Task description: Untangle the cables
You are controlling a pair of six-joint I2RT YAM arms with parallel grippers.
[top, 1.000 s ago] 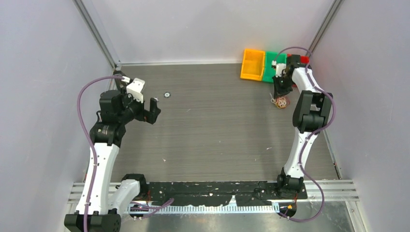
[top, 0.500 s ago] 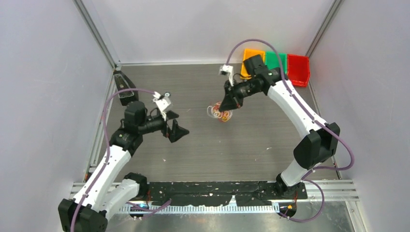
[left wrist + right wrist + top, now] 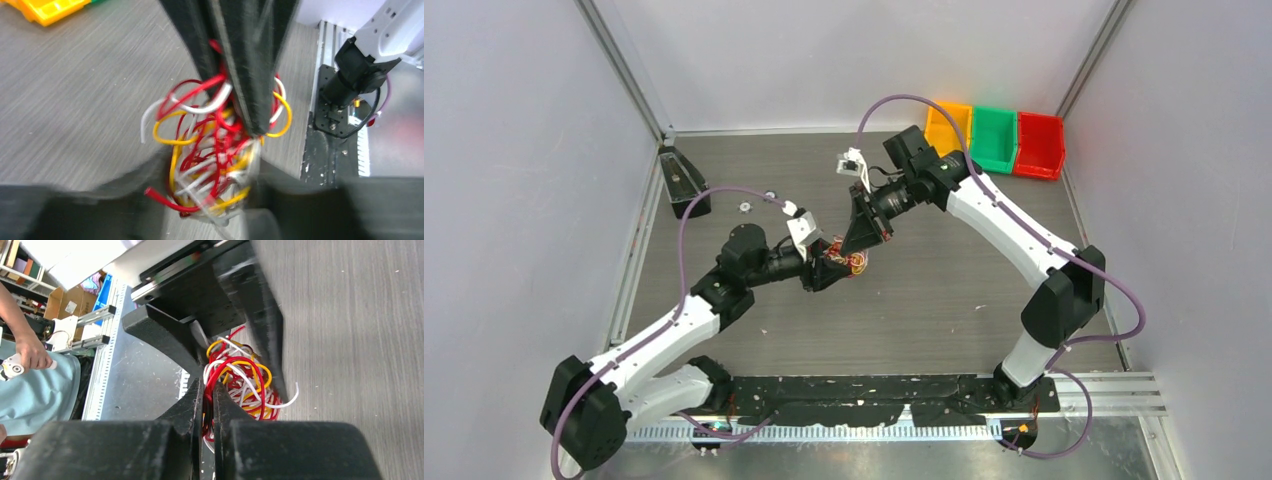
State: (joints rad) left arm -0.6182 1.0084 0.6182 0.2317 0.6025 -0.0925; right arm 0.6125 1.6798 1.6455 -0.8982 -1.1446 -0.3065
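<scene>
- Black left gripper (image 3: 828, 270): is straddling the tangle with jaws apart; whether they are pinching it, cannot tell.
- Red, white and yellow cables (image 3: 215, 160): are hanging between both grippers, directly ahead of the left fingertips, their long axis trailing away from the right grip.
- Right gripper (image 3: 207, 395): is clamping shut on red strands at the tangle's top.

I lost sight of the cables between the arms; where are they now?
Top view: the cables are near the middle of the table, pinched in the right gripper, with the left gripper straddling them.
</scene>
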